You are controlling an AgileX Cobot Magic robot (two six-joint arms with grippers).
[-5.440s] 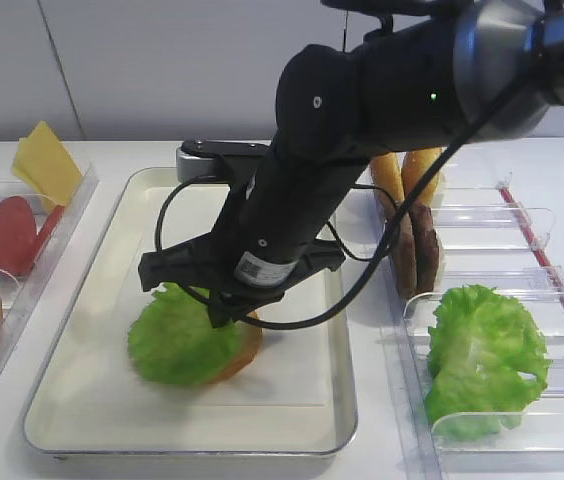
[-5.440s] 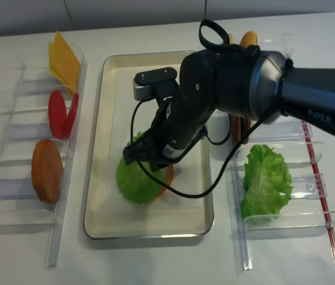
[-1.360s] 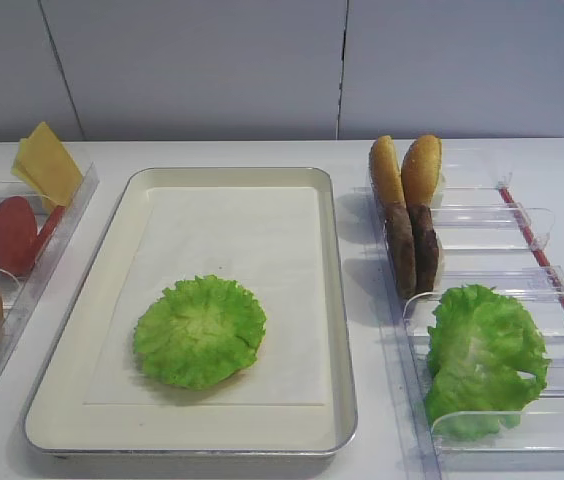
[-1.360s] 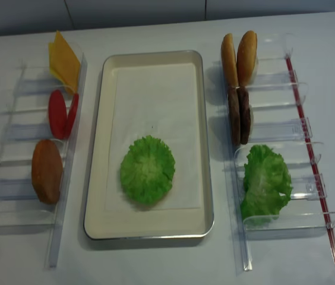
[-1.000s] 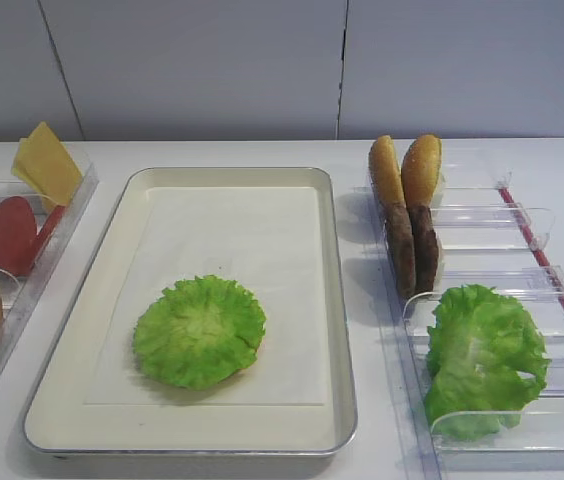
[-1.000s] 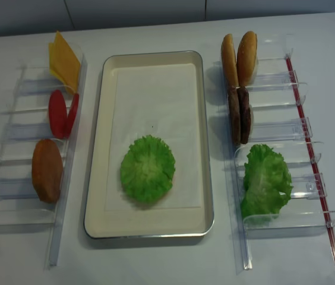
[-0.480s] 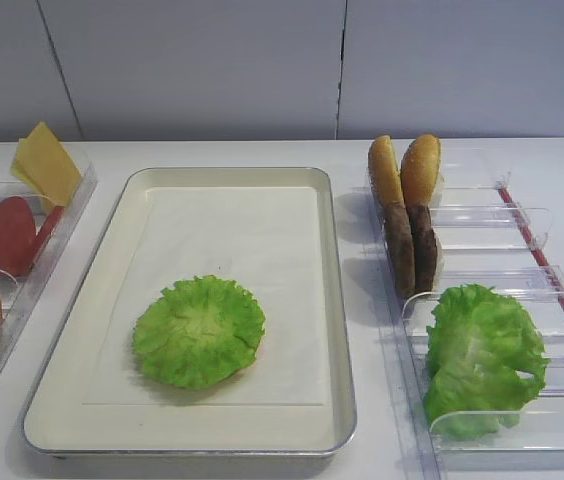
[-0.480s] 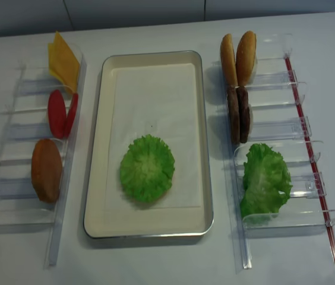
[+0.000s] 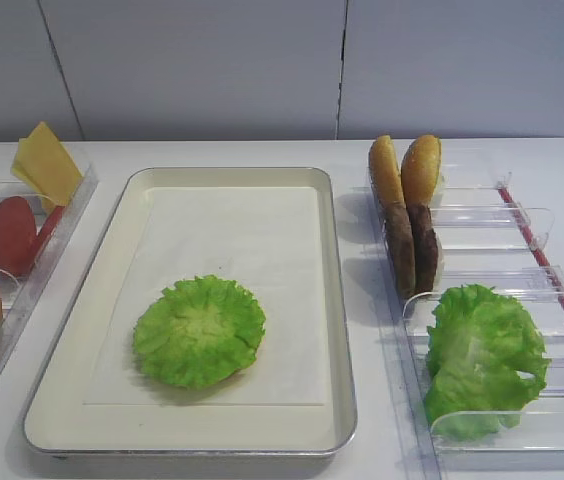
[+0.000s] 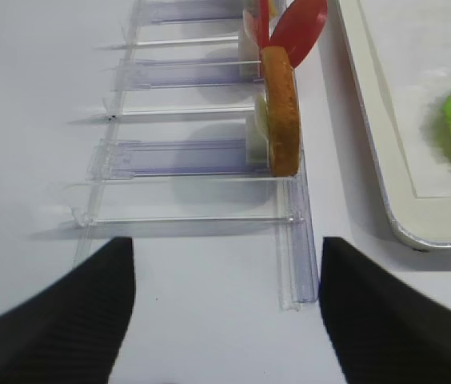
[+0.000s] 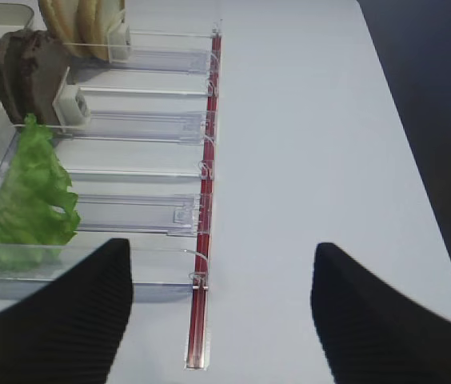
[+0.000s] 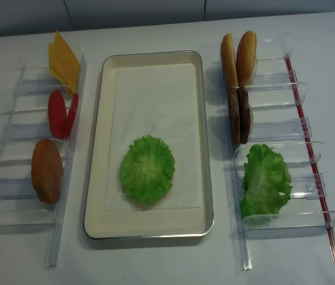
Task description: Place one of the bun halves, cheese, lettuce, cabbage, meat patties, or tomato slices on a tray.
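Right gripper [image 11: 221,308]: two dark ribbed fingers [image 11: 65,320] spread wide apart with nothing between them, above bare white table [image 11: 313,144] outside the right-hand clear plastic bin rack [image 11: 141,128]. Left gripper [image 10: 225,308]: likewise two dark fingers [image 10: 57,316] standing apart and holding nothing, above the near end of the left-hand clear plastic rack [image 10: 193,152]. Neither arm appears in the two exterior high views. Right rack, far to near: two bun halves [image 12: 240,58] standing on edge side by side; two dark brown meat patties [image 12: 239,115] on edge just in front of them; one bulky bunch of ruffled green leaves [image 12: 265,181] at the near end. A red strip [image 12: 310,154] runs along this rack's outer side. Left rack, far to near: pale yellow cheese [image 12: 62,60], the number of slices not distinguishable; two red tomato slices [image 12: 62,113] leaning together; one further golden-brown bun half [image 12: 46,170] on edge. Centre: one silver tray [image 12: 95,148] with a cream inside and one white paper liner [image 12: 152,101]. One flat, frilly-edged round lettuce [image 12: 147,170] leaf lies on a bun half on the liner in the near half of the tray, apart from every wall; the bun's brown edge shows beneath its right side in the exterior high view.
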